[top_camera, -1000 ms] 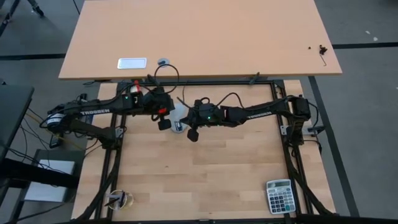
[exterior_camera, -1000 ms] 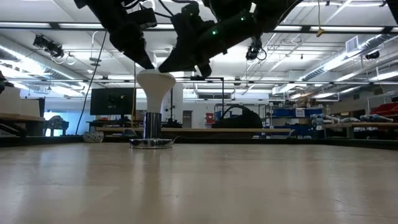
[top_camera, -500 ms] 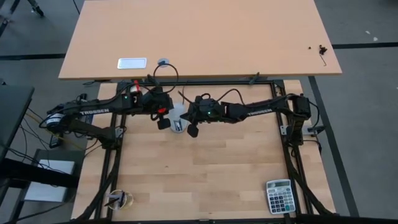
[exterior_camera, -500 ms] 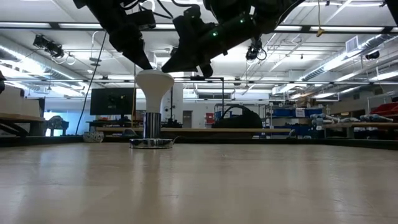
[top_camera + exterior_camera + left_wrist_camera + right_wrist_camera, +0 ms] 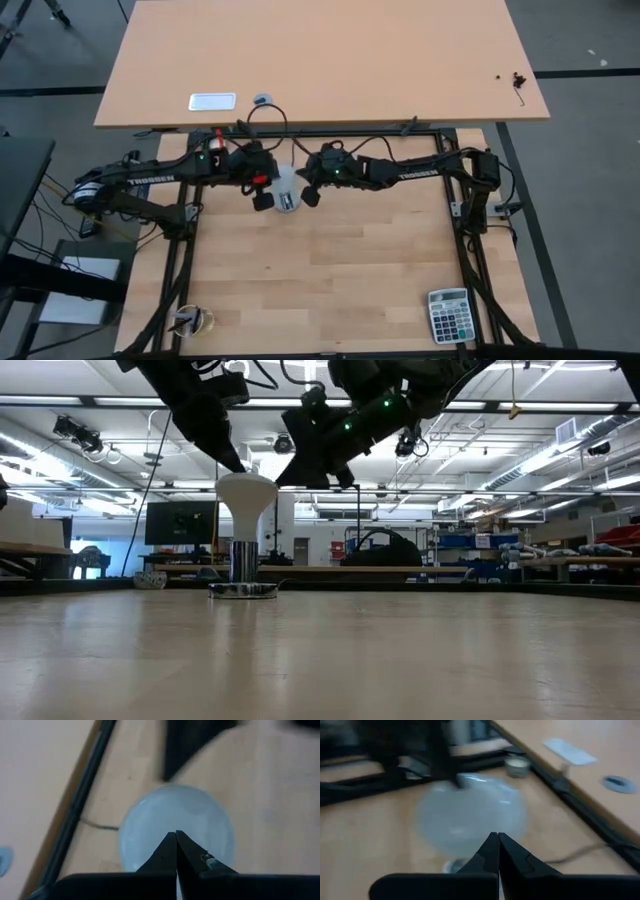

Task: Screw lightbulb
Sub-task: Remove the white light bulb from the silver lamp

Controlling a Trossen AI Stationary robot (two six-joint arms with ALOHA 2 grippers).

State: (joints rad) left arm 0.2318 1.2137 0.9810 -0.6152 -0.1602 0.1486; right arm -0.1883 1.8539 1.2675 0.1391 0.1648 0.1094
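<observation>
Right gripper (image 5: pixel 315 480): fingers together, holding nothing, hanging just beside the lightbulb (image 5: pixel 247 490). Left gripper (image 5: pixel 232 460): fingers together, tip at the bulb's wide face, possibly touching. Lightbulb upright, base down in the socket (image 5: pixel 243 589) on the wooden surface (image 5: pixel 330 270). Seated; whether threaded fully home is unclear. Tightening may remain.

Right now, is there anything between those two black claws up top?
Yes: in the high view the white lightbulb stands between the left gripper and the right gripper. The low view shows it upright on its base.
</observation>
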